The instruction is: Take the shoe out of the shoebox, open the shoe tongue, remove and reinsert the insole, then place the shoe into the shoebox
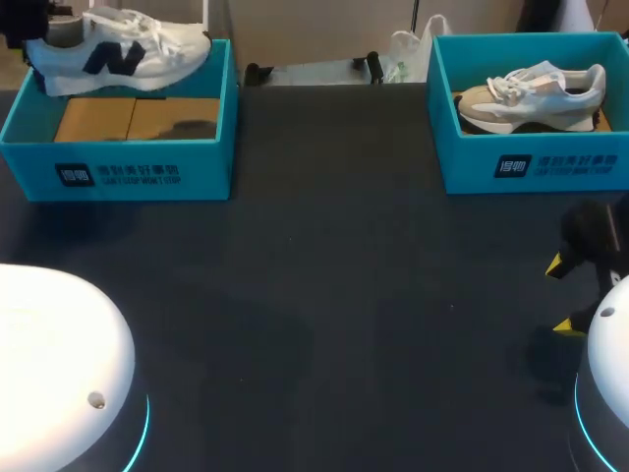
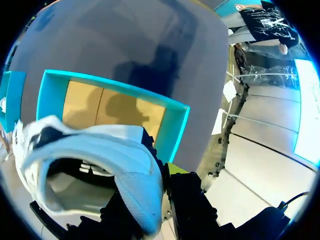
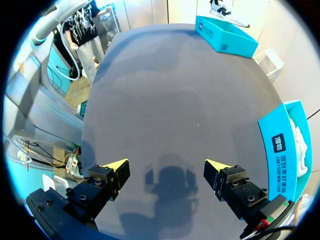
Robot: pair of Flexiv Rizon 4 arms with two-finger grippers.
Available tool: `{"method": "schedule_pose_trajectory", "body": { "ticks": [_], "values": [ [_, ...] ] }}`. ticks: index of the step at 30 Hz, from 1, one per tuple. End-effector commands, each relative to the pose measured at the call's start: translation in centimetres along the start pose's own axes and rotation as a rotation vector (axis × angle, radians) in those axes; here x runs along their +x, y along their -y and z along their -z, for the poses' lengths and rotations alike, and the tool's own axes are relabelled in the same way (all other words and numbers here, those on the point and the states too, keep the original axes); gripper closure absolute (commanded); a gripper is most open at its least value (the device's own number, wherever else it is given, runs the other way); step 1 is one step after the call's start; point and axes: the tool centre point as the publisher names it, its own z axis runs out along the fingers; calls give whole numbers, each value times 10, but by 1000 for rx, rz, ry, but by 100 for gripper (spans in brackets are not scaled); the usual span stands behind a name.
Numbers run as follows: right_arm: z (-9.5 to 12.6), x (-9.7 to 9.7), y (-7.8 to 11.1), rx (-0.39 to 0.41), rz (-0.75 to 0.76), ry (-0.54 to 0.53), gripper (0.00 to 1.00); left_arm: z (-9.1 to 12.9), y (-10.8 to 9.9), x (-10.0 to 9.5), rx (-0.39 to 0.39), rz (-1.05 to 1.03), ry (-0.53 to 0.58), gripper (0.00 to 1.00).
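stage: judged early, takeout under way | left tool clamped on heel of white sneaker, hanging above left shoebox at 11 o'clock | right tool wide open, empty, over bench at 4 o'clock | left to do: tongue, insole, return to box

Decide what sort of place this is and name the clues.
Probably a robot lab workbench: a dark table holds the left shoebox and right shoebox, a white sneaker hangs over the left one, and the right end effector hovers open.

The left tool clamps the white shoe by its heel rim, above the teal shoebox.
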Motion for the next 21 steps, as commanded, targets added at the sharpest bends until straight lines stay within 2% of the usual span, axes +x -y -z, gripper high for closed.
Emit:
{"method": "schedule_pose_trajectory", "body": {
  "ticks": [1,7,11,14,16,18,21],
  "values": [
    [-1,1,0,2,0,2,0,1,3,3,-8,-3,14,100],
    [-1,1,0,2,0,2,0,1,3,3,-8,-3,14,100],
    [-1,1,0,2,0,2,0,-8,-7,4,34,-80,51,100],
    [-1,1,0,2,0,2,0,-19,-10,11,13,-192,71,100],
    [-1,1,0,2,0,2,0,-24,-12,16,-20,-260,44,100],
    [-1,1,0,2,0,2,0,-24,-15,23,-42,-248,22,100],
    [-1,1,0,2,0,2,0,-24,-15,23,-42,-248,22,100]
  ]
}}
